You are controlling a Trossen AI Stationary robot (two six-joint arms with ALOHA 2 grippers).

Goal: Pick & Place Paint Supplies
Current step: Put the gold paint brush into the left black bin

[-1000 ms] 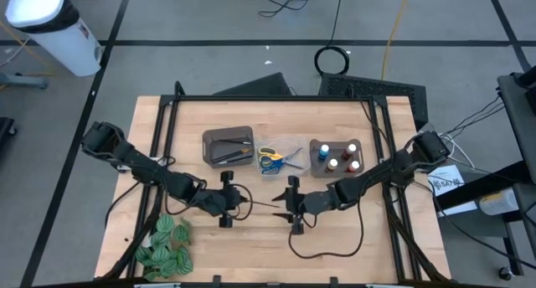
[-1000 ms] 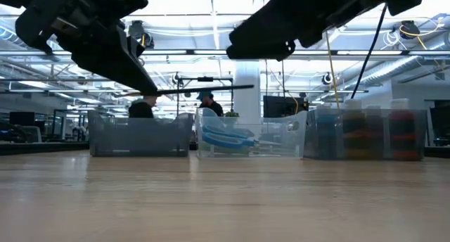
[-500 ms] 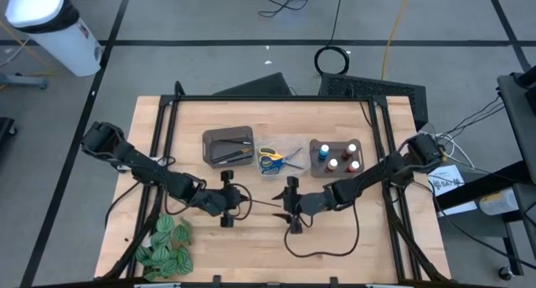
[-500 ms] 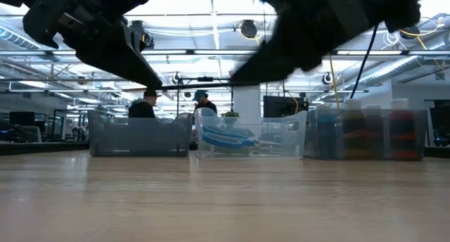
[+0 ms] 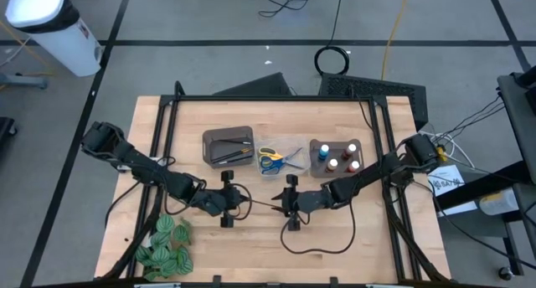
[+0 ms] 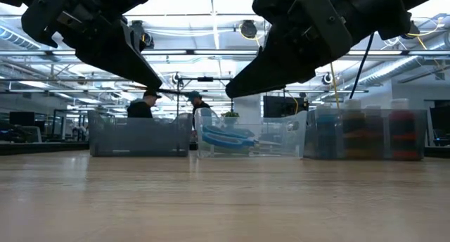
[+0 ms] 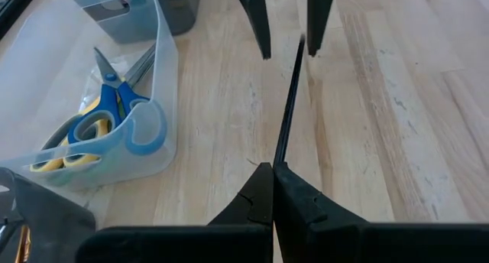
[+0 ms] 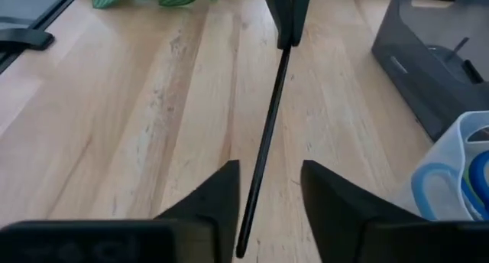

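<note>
Both arms meet above the middle of the table (image 5: 377, 238). I see the left gripper (image 5: 247, 203) with its fingers (image 7: 256, 198) pressed together on one end of a thin dark paintbrush (image 7: 289, 102), which hangs level in the air above the wood. The brush's other end reaches between the spread fingers (image 8: 210, 198) of the right gripper (image 5: 280, 206); I see a gap on either side of the shaft (image 8: 263, 148), so these fingers are not touching it.

Behind the grippers stand three bins in a row:
- the grey bin (image 5: 228, 146), with dark brushes lying in it;
- the clear bin (image 5: 280, 160), holding scissors (image 7: 99, 125) with blue and yellow handles;
- the bottle bin (image 5: 337, 157), holding small capped paint bottles (image 5: 332, 164).

A green striped leafy bunch (image 5: 163, 246) lies at the table's near left corner.
</note>
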